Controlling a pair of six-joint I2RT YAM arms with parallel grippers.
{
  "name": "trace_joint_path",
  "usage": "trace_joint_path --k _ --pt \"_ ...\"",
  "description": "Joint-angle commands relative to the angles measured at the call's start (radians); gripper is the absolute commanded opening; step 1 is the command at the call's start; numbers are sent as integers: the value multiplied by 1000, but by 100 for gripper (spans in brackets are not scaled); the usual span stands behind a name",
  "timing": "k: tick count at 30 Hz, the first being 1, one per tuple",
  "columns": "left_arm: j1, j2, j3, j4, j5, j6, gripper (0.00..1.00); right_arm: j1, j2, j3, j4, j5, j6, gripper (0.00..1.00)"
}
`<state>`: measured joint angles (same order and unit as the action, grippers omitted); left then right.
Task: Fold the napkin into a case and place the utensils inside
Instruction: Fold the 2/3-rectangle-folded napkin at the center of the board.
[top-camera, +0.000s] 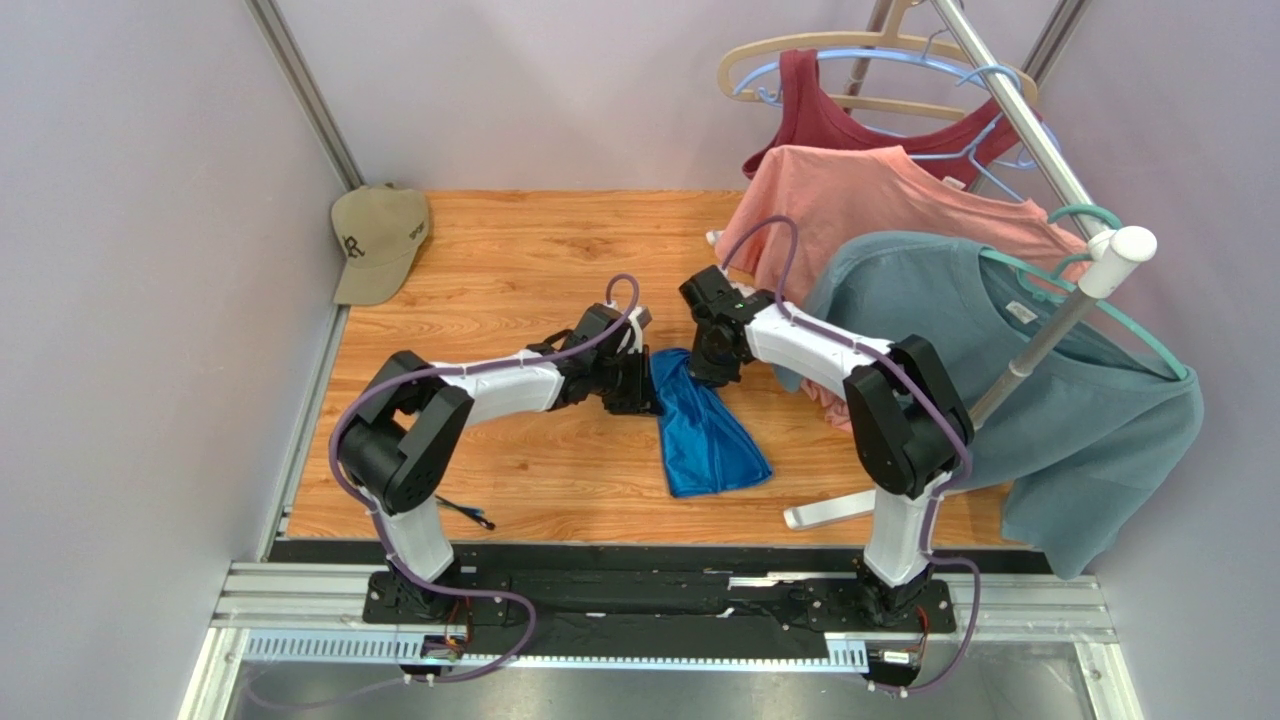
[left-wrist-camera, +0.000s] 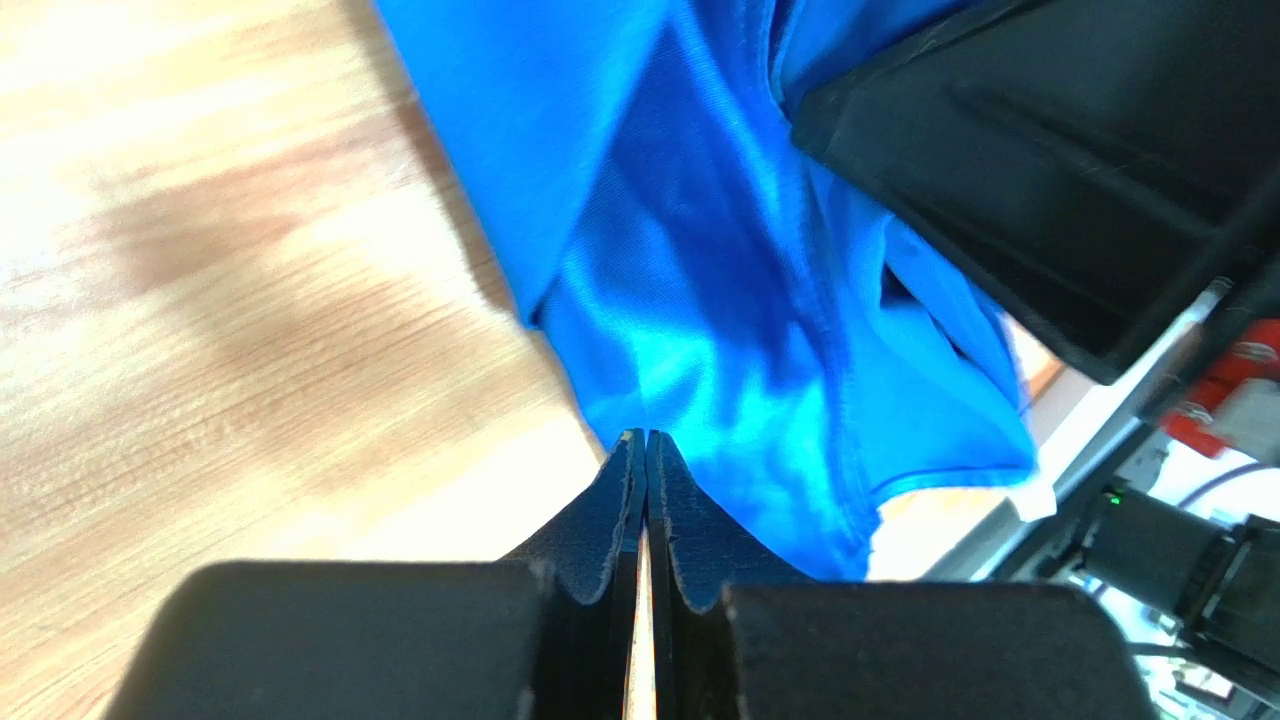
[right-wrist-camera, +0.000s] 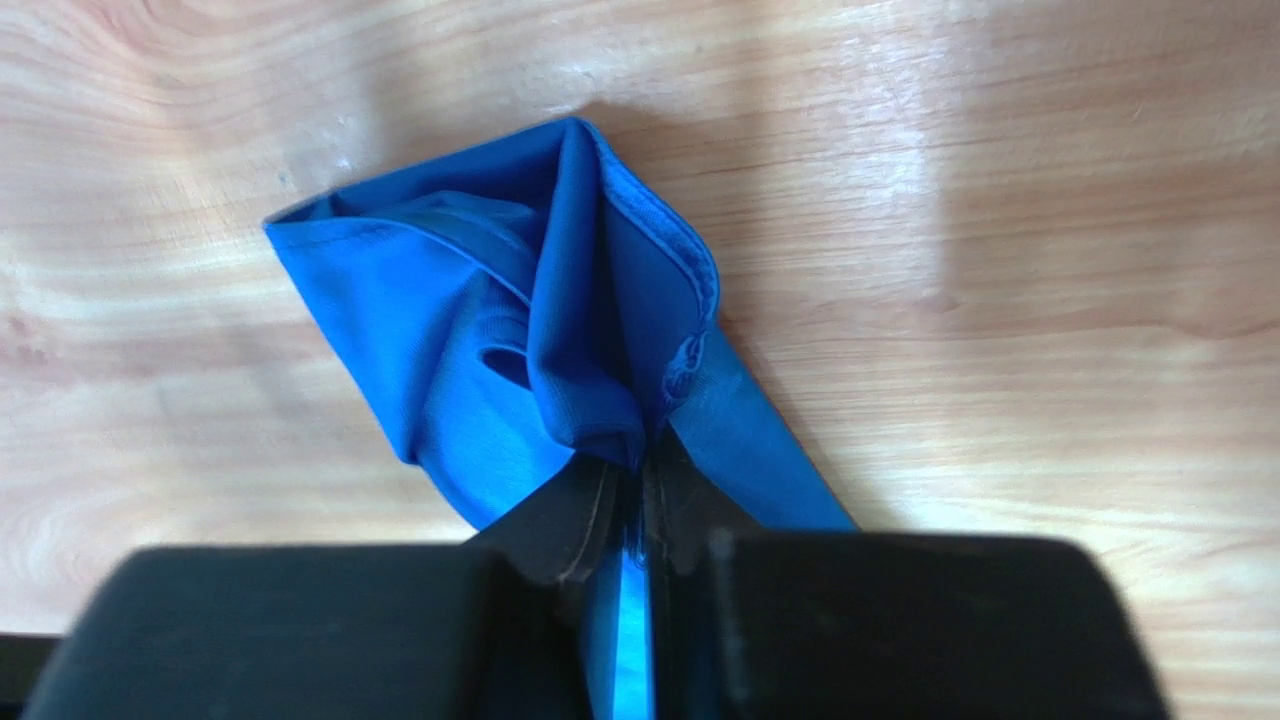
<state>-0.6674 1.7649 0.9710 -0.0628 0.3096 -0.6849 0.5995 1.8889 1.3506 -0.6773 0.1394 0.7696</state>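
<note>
Wooden tabletop (top-camera: 511, 270) across the middle of the top view. At 2 to 3 o'clock, 3 garments on a slanted rail (top-camera: 1037, 338), all hanging over the tabletop's right side: teal-grey T-shirt (top-camera: 1082, 435) nearest, pink shirt (top-camera: 872, 203) behind it, maroon top (top-camera: 834, 113) farthest.

Napkin (top-camera: 706, 428) near the tabletop's centre, bright blue, bunched and creased rather than flat. Narrow end at 11 o'clock, lifted slightly. Wider end fanning toward 5 o'clock and resting on the wood.

Tan cap (top-camera: 376, 240) in the far corner at 10 o'clock, well apart from the cloth.

Utensils (top-camera: 466, 515) at 7 o'clock, thin dark sticks near the tabletop's near edge, beside the left arm's base and well apart from the napkin. Too small for further detail.

Right gripper (right-wrist-camera: 631, 458): jaws clamped on the napkin, with 1 blue strip showing in the slit between them. Folds spilling out from the tips toward 12 and 10 o'clock, down onto the wood.

Left gripper (left-wrist-camera: 646, 438): jaws all but together, with only a hairline pale slit between them. Cloth meeting the tips and spreading away toward 12 to 2 o'clock. Cannot tell whether any fold sits pinched at the very tips.
</note>
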Motion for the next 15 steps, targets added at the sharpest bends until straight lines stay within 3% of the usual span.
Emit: trace_joint_path --k 1,4,7,10,15 --pt "-4 -6 87 -15 42 30 6 -66 -85 -82 142 -126 -133 26" --pt "-4 28 109 4 71 18 6 -87 -112 -131 186 -211 -187 48" --pt "-6 47 115 20 88 7 5 -104 -143 -180 223 -248 -242 61" --pt "-6 59 123 24 98 8 5 -139 -162 -232 257 -308 -282 66" --pt "-9 91 161 40 126 -7 5 -188 -183 -304 305 -391 -331 66"
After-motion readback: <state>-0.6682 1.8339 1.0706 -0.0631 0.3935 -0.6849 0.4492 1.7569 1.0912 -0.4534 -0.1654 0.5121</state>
